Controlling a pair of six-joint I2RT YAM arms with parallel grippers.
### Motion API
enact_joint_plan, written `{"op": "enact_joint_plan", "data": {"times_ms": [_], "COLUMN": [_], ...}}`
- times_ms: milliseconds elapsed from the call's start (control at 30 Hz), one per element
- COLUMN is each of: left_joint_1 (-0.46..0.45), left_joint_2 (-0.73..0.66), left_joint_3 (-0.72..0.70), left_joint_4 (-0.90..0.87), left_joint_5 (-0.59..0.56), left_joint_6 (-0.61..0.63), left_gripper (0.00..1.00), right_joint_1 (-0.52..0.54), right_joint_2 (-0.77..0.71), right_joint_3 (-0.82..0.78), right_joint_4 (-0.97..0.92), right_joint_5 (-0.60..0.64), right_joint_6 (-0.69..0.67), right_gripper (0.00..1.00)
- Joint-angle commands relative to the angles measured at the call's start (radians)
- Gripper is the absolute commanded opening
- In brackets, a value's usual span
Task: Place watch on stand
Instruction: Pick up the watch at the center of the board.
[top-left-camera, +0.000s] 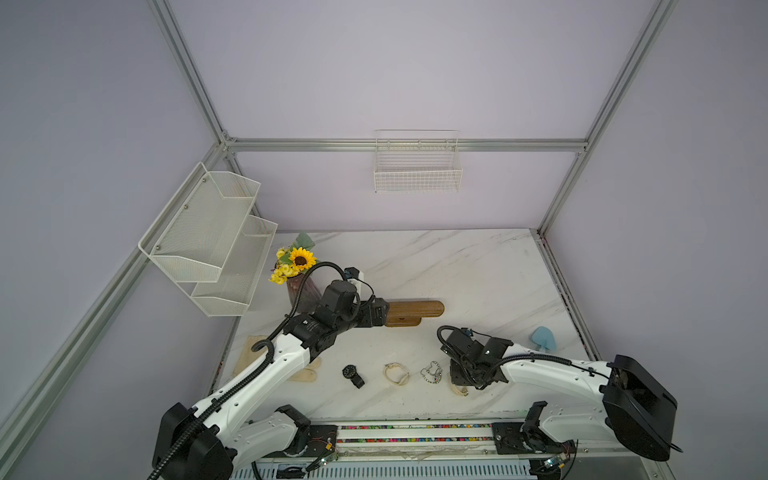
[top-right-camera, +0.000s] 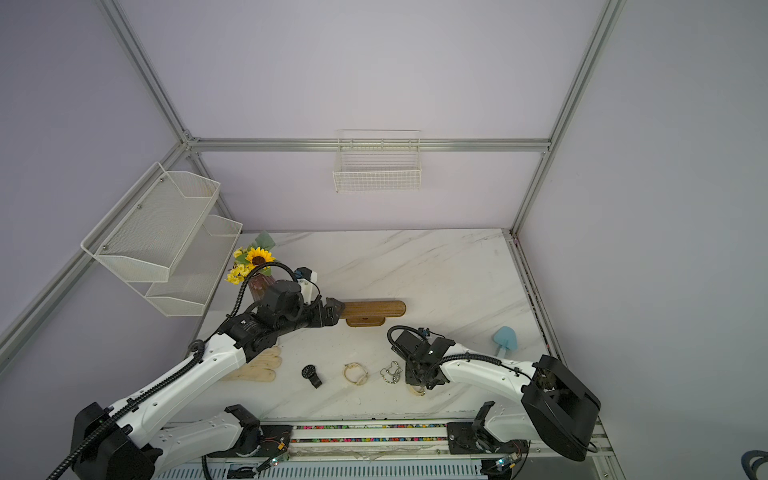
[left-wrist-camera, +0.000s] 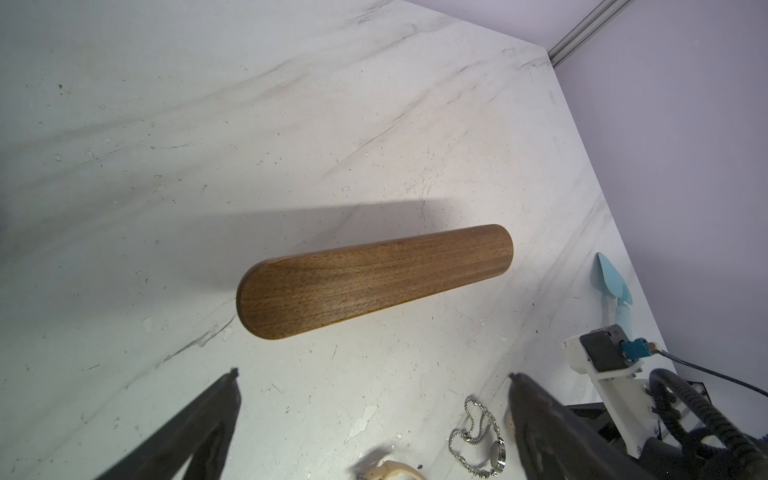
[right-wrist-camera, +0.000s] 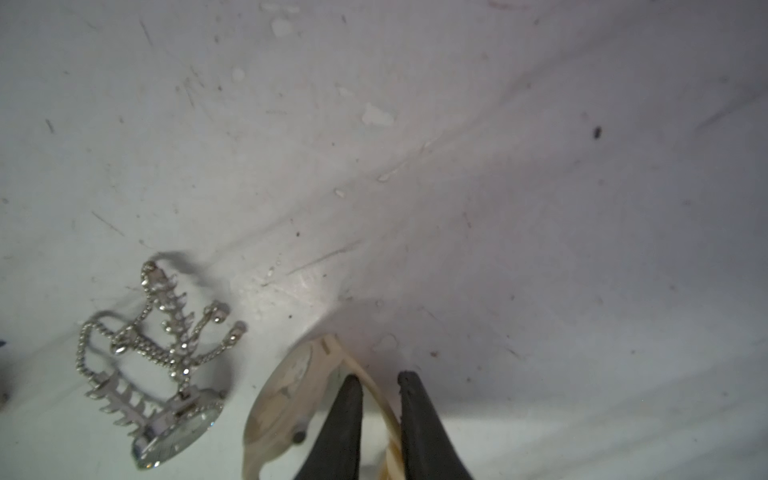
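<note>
Two hazards on white marble tabletop (top-left-camera: 478, 270). Brown wooden stand (top-left-camera: 415, 309), rounded bar on oval base, upright mid-table and bare; left gripper (left-wrist-camera: 374, 372), spread wide just off its end, could shove or tip it if driven forward. Right gripper (right-wrist-camera: 378, 375) opening around only the thin strap of cream round-faced watch (right-wrist-camera: 286, 395), down on the tabletop, well apart from the stand; likely to slip or swing on lift. Silver beaded-chain watch (right-wrist-camera: 166, 365) just beside; may snag.

On the marble table (top-left-camera: 457, 266) a vase of sunflowers (top-left-camera: 301, 259) stands at the back left, a pale blue thing (top-left-camera: 543, 338) lies near the right edge, something beige (top-right-camera: 266, 368), perhaps cloth, lies front left, and a mesh shelf (top-left-camera: 208, 232) and a wire basket (top-left-camera: 417, 174) hang on the walls.
</note>
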Motion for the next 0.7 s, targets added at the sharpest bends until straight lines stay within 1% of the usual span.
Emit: {"op": "enact_joint_plan", "data": {"times_ms": [0,67,133,200,267,333,567,667], "left_joint_1": [0.008,0.009,0.009,0.012,0.013,0.014,0.018,0.022], "left_joint_2": [0.008,0.013,0.014,0.017,0.021,0.026,0.025,0.019], "left_joint_3": [0.06,0.061,0.061,0.06,0.062,0.062,0.059,0.056], "left_joint_4": [0.029,0.03,0.028,0.029,0.029,0.029,0.027,0.028], "left_joint_5": [0.015,0.021,0.021,0.02,0.018,0.022,0.038,0.042], "left_joint_6": [-0.001,0.0,-0.001,-0.001,0.0,-0.003,-0.002,-0.003], "left_gripper": [1.0,1.0,1.0,1.0,1.0,1.0,0.99,0.99], "right_joint_1": [0.004,0.005,0.004,0.004,0.004,0.004,0.004,0.004], "right_joint_2": [-0.032,-0.058,-0.094,-0.129,-0.138,-0.129,-0.074,-0.064], "right_joint_3": [0.003,-0.006,-0.017,-0.032,-0.042,-0.052,-0.082,-0.088], "right_joint_4": [0.004,0.005,0.001,0.011,0.03,0.054,0.123,0.145], "right_joint_5": [0.012,-0.011,-0.017,-0.016,-0.02,-0.035,-0.064,-0.07], "right_joint_6": [0.017,0.007,0.005,-0.012,-0.016,-0.018,-0.031,-0.038], "right_gripper": [0.29,0.4,0.43,0.43,0.39,0.37,0.33,0.27]}}
